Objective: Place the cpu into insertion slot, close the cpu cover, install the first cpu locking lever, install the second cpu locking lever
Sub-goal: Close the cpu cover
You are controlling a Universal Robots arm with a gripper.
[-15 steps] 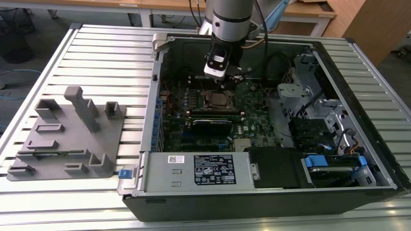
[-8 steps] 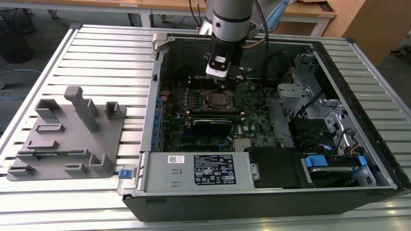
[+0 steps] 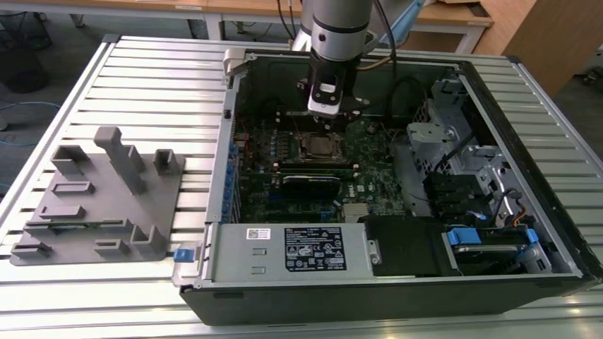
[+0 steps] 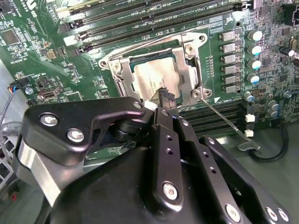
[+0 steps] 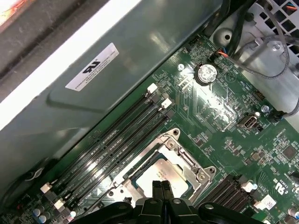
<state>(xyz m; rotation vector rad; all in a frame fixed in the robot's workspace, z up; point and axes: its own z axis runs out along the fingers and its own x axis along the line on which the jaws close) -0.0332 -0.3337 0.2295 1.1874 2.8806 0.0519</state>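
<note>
The cpu lies flat in the insertion slot on the green board, its silver-tan top showing through the cut-out of the cpu cover. The cover lies down over it. My gripper hovers just above the socket's far edge, fingers shut with nothing between them. In the first wrist view the fingertips sit over the cpu. One thin locking lever sticks out loose from the socket corner. Another lever runs along the near side of the cover. The exterior view has the gripper above the socket.
Long black memory slots flank the socket. A black graphics card lies just in front of it, a power supply fills the case front, and drive cages stand at the exterior view's right. A grey fixture sits on the table.
</note>
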